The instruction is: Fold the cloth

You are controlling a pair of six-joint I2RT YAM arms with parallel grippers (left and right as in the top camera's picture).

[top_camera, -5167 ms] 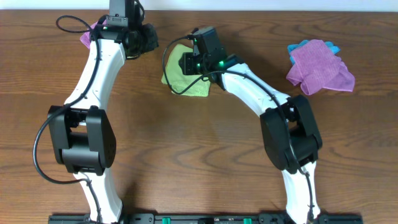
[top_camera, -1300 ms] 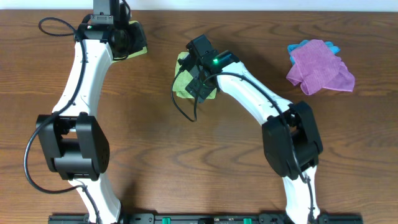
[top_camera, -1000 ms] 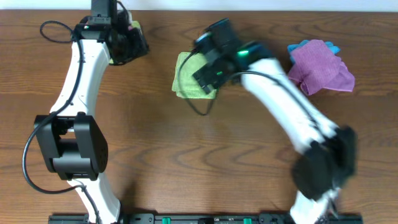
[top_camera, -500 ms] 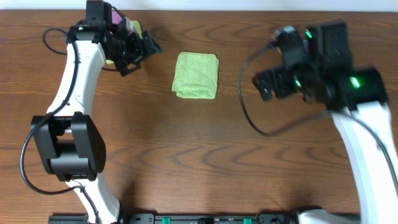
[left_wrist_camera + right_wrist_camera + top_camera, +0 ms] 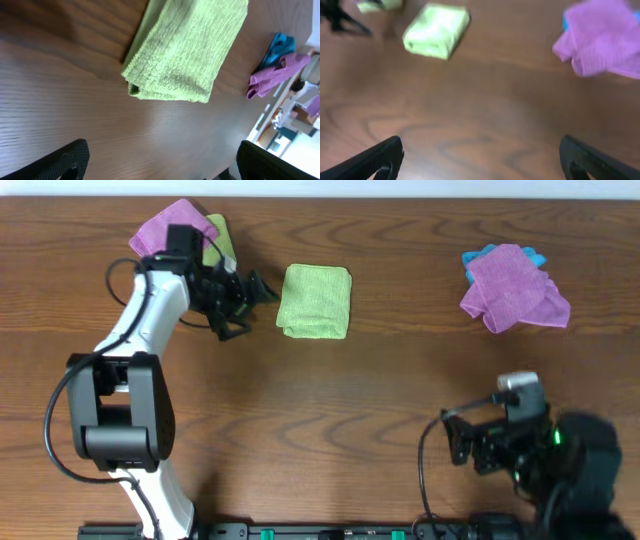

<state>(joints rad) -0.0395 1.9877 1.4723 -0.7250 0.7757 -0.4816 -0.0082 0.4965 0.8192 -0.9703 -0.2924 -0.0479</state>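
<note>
Overhead: brown wood-grain table [image 5: 330,410], its far edge running along the top of the frame with a pale strip beyond. The cloth [image 5: 315,301] lies folded into a compact rectangle at top centre, flat on the wood. Left gripper [image 5: 250,308] is just left of it, jaws spread wide, nothing between them. Behind that arm, near the far edge, lie a purple cloth [image 5: 170,230] and a second green cloth [image 5: 220,235]. At far right a crumpled purple heap [image 5: 512,288] lies over a blue cloth [image 5: 487,256]. Right gripper [image 5: 455,442] sits low at bottom right, blurred, well apart from the cloth, with bare wood between. Left wrist: folded layers show along the cloth's near edge; both fingers [image 5: 60,160] are far apart and empty; room clutter shows past the table edge. Right wrist: blurred; fingers [image 5: 597,157] wide apart and empty, the cloth far off at upper left.
</note>
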